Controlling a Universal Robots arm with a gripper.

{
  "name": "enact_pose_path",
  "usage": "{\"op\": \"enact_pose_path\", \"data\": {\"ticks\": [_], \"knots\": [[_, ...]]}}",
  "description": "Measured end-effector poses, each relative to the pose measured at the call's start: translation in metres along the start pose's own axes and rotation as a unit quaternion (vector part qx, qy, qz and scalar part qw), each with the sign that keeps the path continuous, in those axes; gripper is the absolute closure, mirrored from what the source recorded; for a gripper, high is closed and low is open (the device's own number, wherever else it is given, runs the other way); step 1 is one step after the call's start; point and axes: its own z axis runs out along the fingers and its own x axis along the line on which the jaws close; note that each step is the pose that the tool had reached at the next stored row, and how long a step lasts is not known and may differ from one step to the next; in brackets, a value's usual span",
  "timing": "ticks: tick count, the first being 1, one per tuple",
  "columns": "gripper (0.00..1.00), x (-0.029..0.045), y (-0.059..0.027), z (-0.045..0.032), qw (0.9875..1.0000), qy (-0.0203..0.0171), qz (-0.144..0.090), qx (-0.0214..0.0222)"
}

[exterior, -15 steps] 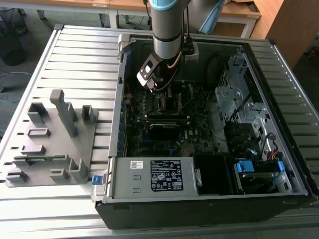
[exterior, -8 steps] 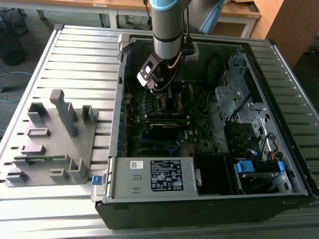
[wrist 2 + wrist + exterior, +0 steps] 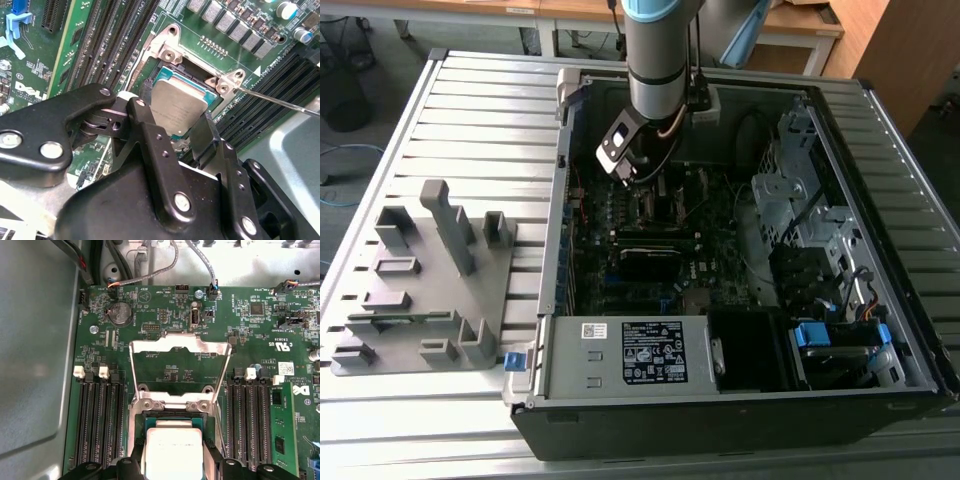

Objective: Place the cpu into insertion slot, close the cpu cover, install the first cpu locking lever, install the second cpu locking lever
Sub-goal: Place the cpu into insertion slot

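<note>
In the exterior view the arm [image 3: 660, 60] reaches down into the open case [image 3: 550, 300], and its gripper [image 3: 638, 175] hangs low over the middle of the board [image 3: 620, 215], where the slot lies.

In the second wrist view the fingers [image 3: 145, 120] are pressed against opposite edges of the cpu [image 3: 180, 97], pinching it flat so it can meet the slot [image 3: 192, 67] squarely. The chip sits over the slot, inside its metal rim. I cannot tell whether it is fully seated. A thin wire lever [image 3: 280, 102] juts out free at one corner, unlatched.

In the first wrist view the cover [image 3: 177, 342] stands swung up on its hinge, leaving the slot [image 3: 172, 416] open for the chip. Memory slots [image 3: 95, 415] flank it on both sides.
</note>
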Motion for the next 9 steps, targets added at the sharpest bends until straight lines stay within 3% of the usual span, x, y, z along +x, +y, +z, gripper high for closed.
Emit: {"op": "enact_pose_path", "data": {"ticks": [9], "knots": [[0.46, 0.0, 0.0, 0.0006, 1.0, -0.0003, 0.003, -0.0002]]}}
